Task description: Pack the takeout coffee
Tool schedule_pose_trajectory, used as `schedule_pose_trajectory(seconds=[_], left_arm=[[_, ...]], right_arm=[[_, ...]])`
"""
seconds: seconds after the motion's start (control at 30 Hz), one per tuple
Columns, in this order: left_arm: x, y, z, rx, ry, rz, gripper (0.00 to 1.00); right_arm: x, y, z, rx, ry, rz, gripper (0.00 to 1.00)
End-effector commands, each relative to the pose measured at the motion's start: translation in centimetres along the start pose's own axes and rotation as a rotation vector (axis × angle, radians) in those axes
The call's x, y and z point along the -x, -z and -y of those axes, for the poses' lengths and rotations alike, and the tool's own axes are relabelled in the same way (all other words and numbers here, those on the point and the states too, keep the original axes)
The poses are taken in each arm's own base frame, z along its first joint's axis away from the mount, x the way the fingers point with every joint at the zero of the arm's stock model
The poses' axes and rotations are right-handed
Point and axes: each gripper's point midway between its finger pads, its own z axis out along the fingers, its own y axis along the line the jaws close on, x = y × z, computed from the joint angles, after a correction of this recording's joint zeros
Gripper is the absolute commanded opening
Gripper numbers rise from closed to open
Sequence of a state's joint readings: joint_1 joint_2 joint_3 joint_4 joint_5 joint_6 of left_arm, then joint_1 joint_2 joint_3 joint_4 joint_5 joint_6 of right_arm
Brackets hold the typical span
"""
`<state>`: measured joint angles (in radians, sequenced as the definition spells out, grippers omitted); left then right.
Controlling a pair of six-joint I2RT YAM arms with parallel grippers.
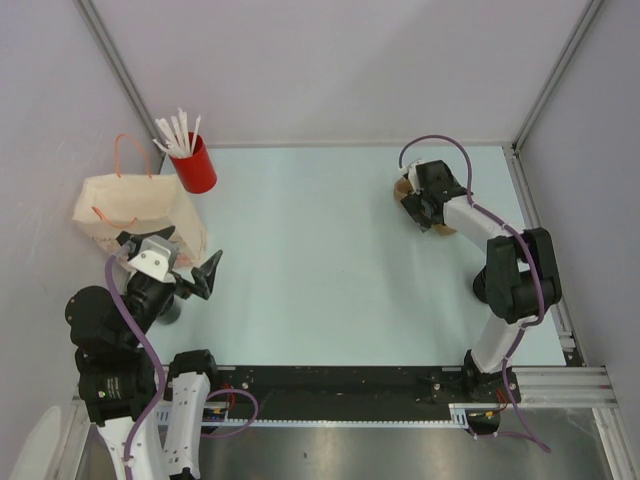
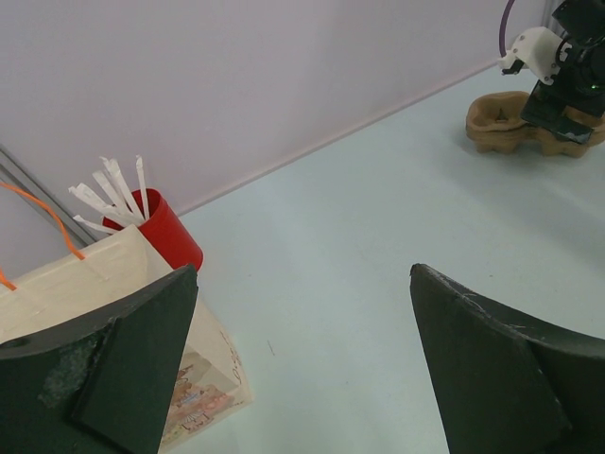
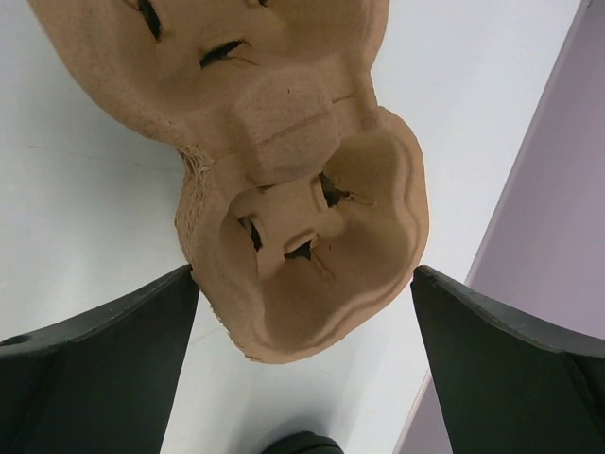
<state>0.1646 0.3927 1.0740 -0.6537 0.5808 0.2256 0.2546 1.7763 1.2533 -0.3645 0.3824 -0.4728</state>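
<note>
The takeout coffee does not clearly show. A small dark round shape (image 1: 172, 313) sits on the table beside my left wrist, and I cannot tell what it is. The tan paper bag (image 1: 125, 205) with orange handles stands at the far left, also in the left wrist view (image 2: 104, 274). My left gripper (image 1: 170, 256) is open and empty right beside the bag, with its left finger (image 2: 113, 369) in front of the bag's side. My right gripper (image 1: 418, 212) is open and empty, with its jaws either side of the near end of a brown pulp cup carrier (image 3: 302, 189).
A red cup of white straws (image 1: 195, 165) stands behind the bag, also in the left wrist view (image 2: 165, 232). The carrier (image 2: 510, 123) lies at the far right near the side wall. A dark rounded shape (image 3: 302, 443) shows at the bottom edge of the right wrist view.
</note>
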Motion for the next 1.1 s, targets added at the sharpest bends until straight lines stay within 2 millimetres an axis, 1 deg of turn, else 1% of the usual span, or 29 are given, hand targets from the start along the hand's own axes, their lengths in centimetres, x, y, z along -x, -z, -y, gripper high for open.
schedule_pose_trajectory(seconds=[0.0, 0.17, 0.37, 0.5, 0.53, 0.6, 0.63, 0.67, 0.73, 0.77, 0.8, 0.83, 0.87, 0.9, 0.93, 0.97, 1.03, 1.07], left_arm=[[0.6, 0.0, 0.1, -0.003, 0.000, 0.028, 1.00], [0.5, 0.0, 0.1, -0.004, 0.000, 0.028, 0.99], [0.5, 0.0, 0.1, -0.005, 0.003, 0.027, 0.99], [0.5, -0.1, 0.1, -0.006, 0.003, 0.028, 0.99], [0.5, -0.1, 0.1, -0.006, 0.005, 0.027, 1.00], [0.5, -0.1, 0.1, -0.005, 0.005, 0.027, 1.00], [0.5, -0.1, 0.2, -0.006, 0.008, 0.027, 0.99], [0.4, -0.1, 0.1, -0.004, 0.011, 0.025, 0.99], [0.4, -0.1, 0.2, -0.008, 0.011, 0.026, 0.99], [0.4, -0.2, 0.1, -0.007, 0.011, 0.024, 0.99], [0.4, -0.2, 0.1, -0.008, 0.011, 0.025, 0.99], [0.4, -0.1, 0.2, -0.010, 0.010, 0.026, 0.99], [0.4, -0.2, 0.2, -0.008, 0.014, 0.024, 0.99], [0.4, -0.2, 0.2, -0.008, 0.014, 0.024, 1.00], [0.4, -0.1, 0.1, -0.007, 0.013, 0.024, 0.99], [0.4, -0.1, 0.1, -0.007, 0.013, 0.024, 1.00], [0.4, -0.1, 0.2, -0.008, 0.012, 0.026, 0.99], [0.4, -0.2, 0.1, -0.010, 0.013, 0.025, 0.99]], right_arm=[[-0.1, -1.0, 2.2, -0.106, 0.006, -0.002, 1.00], [-0.7, -1.7, 3.4, -0.132, 0.013, -0.016, 1.00], [-1.3, -2.9, 6.3, -0.205, 0.005, -0.018, 1.00], [-1.0, -3.9, 8.0, -0.248, -0.001, 0.006, 1.00], [-1.2, -4.2, 8.6, -0.261, -0.011, 0.004, 1.00], [-0.9, -4.7, 9.8, -0.287, -0.036, 0.011, 1.00], [-1.2, -5.0, 10.7, -0.297, -0.056, 0.004, 1.00], [-0.6, -5.0, 11.6, -0.304, -0.075, 0.019, 1.00], [-0.6, -5.5, 12.5, -0.310, -0.105, 0.017, 1.00], [-1.0, -5.6, 13.3, -0.310, -0.123, 0.011, 1.00], [-0.4, -5.6, 14.0, -0.314, -0.140, 0.024, 1.00], [0.0, -5.5, 14.0, -0.306, -0.156, 0.032, 1.00], [-0.8, -5.5, 14.6, -0.286, -0.172, 0.023, 1.00], [-0.7, -5.3, 14.5, -0.264, -0.174, 0.031, 1.00], [-0.4, -4.6, 14.6, -0.241, -0.177, 0.048, 1.00], [-0.5, -4.5, 13.5, -0.177, -0.172, 0.049, 1.00], [-0.5, -3.9, 12.7, -0.124, -0.171, 0.056, 1.00], [-0.4, -3.4, 11.8, -0.067, -0.158, 0.063, 1.00]])
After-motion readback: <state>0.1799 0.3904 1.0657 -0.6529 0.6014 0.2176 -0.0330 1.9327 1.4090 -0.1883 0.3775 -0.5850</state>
